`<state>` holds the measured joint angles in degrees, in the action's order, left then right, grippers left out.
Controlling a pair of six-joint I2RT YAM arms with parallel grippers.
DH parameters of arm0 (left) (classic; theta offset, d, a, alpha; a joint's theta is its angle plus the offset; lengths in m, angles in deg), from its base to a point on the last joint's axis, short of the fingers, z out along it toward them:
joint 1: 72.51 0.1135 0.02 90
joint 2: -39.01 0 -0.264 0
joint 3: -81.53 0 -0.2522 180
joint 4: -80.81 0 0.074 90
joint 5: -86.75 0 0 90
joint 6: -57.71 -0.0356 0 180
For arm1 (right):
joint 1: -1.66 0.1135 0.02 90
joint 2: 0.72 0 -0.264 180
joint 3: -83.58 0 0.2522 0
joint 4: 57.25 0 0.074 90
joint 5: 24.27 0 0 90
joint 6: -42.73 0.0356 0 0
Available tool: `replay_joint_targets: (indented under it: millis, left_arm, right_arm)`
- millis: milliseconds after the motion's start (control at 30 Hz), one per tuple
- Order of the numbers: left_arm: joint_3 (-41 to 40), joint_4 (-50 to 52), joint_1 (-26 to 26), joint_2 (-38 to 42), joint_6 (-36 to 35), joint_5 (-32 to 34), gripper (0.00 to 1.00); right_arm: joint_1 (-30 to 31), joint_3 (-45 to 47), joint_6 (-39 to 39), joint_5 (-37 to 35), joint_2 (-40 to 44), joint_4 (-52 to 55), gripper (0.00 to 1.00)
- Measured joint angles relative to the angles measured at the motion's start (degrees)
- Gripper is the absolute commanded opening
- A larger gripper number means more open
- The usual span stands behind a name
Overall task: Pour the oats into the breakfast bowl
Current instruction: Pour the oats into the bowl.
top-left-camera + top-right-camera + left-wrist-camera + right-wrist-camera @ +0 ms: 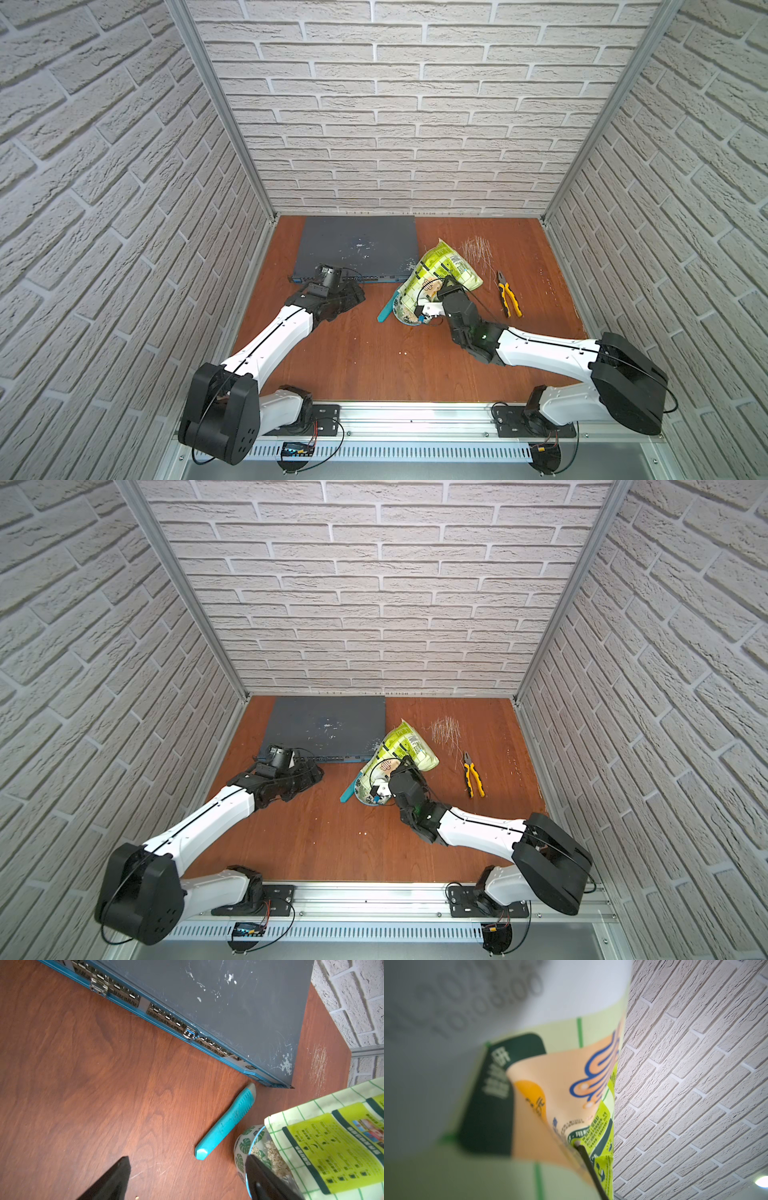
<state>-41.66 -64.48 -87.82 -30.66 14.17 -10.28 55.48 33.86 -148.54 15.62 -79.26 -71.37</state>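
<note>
The green checkered pouch of oats (446,262) (411,744) hangs tilted, mouth down, over the breakfast bowl (409,321) (368,800). My right gripper (448,287) is shut on the pouch's middle; in the right wrist view the pouch (550,1095) fills the left of the frame and one dark jaw finger shows. In the left wrist view the leaf-printed bowl (243,1147) holds pale oats (274,1157) under the pouch's mouth (332,1147). My left gripper (353,296) (187,1172) stands open and empty just left of the bowl, one fingertip (259,1178) in front of its rim.
A teal utility knife (386,309) (226,1122) lies against the bowl's left side. A grey network switch (357,249) (207,1001) sits at the back left. Yellow-handled pliers (509,296) and a patch of pale scratches in the table top lie to the right. Brick walls close in three sides.
</note>
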Motion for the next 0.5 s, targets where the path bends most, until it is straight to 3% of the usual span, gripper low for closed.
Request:
replay_joint_targets:
  millis: [500]
  left_arm:
    - [0.0, 0.0, 0.0, 0.0, 0.0, 0.0, 0.89]
  right_arm:
    - [0.1, 0.0, -3.8, 0.0, 0.0, -2.6, 0.04]
